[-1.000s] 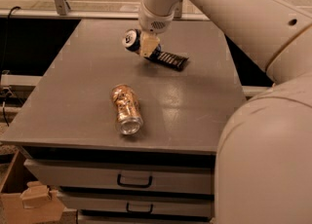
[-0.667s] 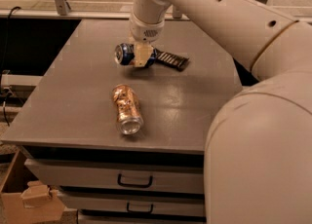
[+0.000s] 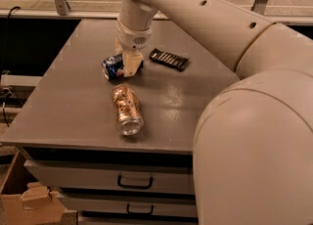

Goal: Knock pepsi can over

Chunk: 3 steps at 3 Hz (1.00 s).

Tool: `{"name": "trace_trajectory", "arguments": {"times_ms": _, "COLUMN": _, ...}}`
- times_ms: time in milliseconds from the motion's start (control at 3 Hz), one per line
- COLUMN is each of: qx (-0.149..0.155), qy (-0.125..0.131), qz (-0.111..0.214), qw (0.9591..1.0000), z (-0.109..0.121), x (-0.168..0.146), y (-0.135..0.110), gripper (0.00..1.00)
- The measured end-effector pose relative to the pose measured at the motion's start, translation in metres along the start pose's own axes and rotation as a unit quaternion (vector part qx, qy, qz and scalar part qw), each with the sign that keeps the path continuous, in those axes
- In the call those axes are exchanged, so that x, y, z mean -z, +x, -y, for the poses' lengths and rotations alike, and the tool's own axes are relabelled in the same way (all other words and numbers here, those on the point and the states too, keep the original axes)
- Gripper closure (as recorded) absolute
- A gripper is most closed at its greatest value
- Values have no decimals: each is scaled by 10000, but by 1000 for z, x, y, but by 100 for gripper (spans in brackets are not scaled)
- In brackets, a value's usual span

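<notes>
Camera view: looks down at a slant on a work surface, with pale floor and metal posts beyond its far edge.
Robot arm (image 3: 254, 121): white and bulky. It fills the right side and reaches from the near right corner up and across to the far middle of the top.
Grey tabletop (image 3: 63, 106): a flat, somewhat glossy slab carrying three small things.
Drawers (image 3: 73, 172): two grey fronts stacked under the near edge, each with a dark handle.
Cardboard box (image 3: 29, 207): brown, on the floor at the lower left, partly cut off.
Gold can (image 3: 126, 109): lies on its side about mid-table with its silver end toward the near edge. It is near the blue can but apart from it.
Black ridged bar (image 3: 168, 59): lies flat at a slant, right of the gripper and clear of it.
Pepsi can (image 3: 111, 66): dark blue, lying on its side toward the far middle, silver end pointing left. Its right part is hidden behind the gripper.
Gripper (image 3: 128, 65): tan-tipped, hanging from the white wrist, down at the tabletop against the pepsi can's right end. Whether the claw is wide, narrow or clamped on the can cannot be told.
</notes>
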<state>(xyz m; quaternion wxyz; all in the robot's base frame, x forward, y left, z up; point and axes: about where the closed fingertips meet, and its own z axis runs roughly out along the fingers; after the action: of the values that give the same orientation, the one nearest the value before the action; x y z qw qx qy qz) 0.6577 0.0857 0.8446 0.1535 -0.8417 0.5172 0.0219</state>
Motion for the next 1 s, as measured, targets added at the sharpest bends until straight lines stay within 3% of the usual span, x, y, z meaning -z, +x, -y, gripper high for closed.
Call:
{"name": "trace_trajectory", "arguments": {"times_ms": 333, "qx": 57, "qy": -77, "qz": 71, "qw": 9999, "z": -3, "x": -2, "y": -3, "gripper": 12}}
{"name": "trace_trajectory", "arguments": {"times_ms": 667, "qx": 69, "qy": -84, "qz": 101, "qw": 9999, "z": -4, "x": 0, "y": -2, "gripper": 0}}
{"name": "trace_trajectory", "arguments": {"times_ms": 1000, "qx": 27, "qy": -49, "qz": 147, "qw": 9999, "z": -3, "x": 5, "y": 1, "gripper": 0}}
